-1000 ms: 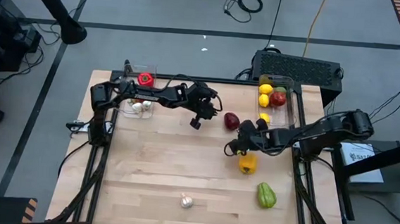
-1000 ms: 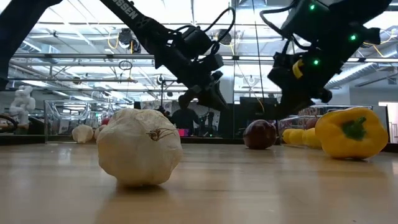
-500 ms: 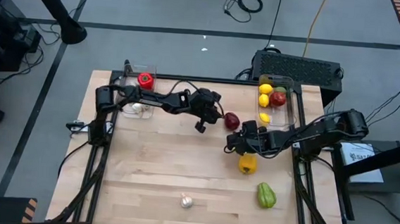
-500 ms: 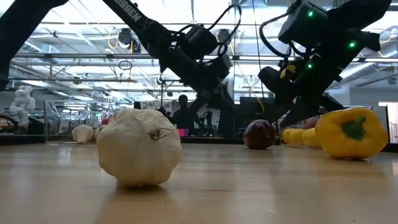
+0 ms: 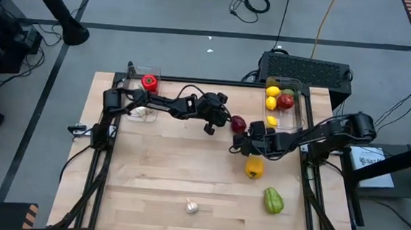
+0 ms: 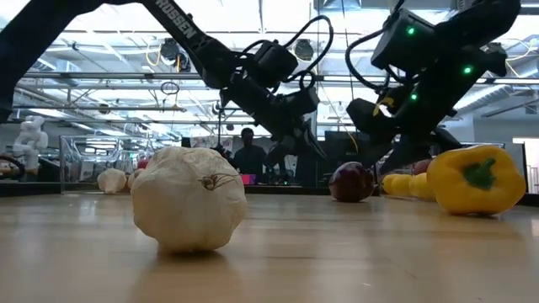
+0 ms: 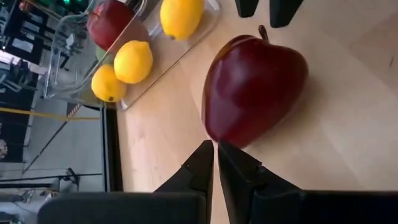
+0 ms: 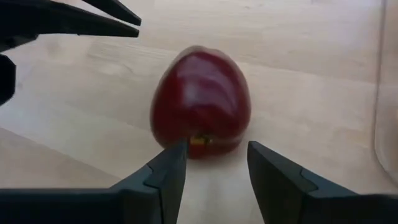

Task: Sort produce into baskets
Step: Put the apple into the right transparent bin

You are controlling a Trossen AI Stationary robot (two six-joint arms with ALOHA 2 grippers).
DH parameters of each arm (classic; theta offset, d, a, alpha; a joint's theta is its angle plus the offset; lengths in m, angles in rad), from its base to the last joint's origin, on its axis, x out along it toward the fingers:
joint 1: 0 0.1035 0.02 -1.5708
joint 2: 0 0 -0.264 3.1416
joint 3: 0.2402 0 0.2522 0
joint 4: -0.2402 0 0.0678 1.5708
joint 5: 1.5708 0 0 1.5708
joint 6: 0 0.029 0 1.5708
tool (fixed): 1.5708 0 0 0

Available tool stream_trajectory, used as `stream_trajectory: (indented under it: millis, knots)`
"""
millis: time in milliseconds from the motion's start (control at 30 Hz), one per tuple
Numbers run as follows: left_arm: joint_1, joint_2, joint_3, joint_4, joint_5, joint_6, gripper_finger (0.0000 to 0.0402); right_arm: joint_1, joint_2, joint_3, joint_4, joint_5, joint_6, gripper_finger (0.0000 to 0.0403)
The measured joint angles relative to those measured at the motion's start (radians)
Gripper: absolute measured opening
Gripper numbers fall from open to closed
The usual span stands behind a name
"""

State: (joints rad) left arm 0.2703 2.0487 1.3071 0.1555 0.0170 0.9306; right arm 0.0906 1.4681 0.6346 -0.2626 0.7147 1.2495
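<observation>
Counting from above, four pieces lie loose on the table [image 5: 157, 177]: one dark red apple [image 5: 238, 123] near centre, one yellow pepper [image 5: 255, 167] at five o'clock from it, one green pepper [image 5: 273, 201] further toward five o'clock, and one garlic bulb [image 5: 192, 207] at seven o'clock. The right basket [image 5: 295, 114], at two o'clock from the apple, holds three lemons [image 5: 272, 91] and a red apple [image 5: 285, 101]. The left basket [image 5: 149, 115], at nine o'clock, holds a red pepper [image 5: 149, 82] and some pale pieces I cannot count. The left gripper [image 7: 215, 149] sits just beside the dark red apple, fingers pressed together. The right gripper [image 8: 215, 154] faces the apple from the other side, fingers spread, gripping nothing. Partial white lettering "SSEN" shows on the left arm [image 6: 181, 21].
</observation>
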Motion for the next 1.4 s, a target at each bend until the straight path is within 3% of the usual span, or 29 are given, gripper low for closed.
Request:
stream_trajectory:
  millis: [200, 800, 1400]
  knots:
    - [-0.002, 0.012, 0.000, 0.016, 0.005, 0.001, 0.0031, -0.010, 0.054, 0.000, 0.083, -0.005, -0.014, 0.0162]
    - [-0.002, 0.011, 0.000, 0.025, 0.005, -0.001, 0.0031, -0.013, 0.056, 0.000, 0.072, 0.038, -0.012, 0.0159]
    - [-0.002, 0.011, 0.000, 0.038, 0.006, -0.006, 0.0031, -0.029, 0.056, 0.000, 0.072, 0.057, -0.048, 0.0062]
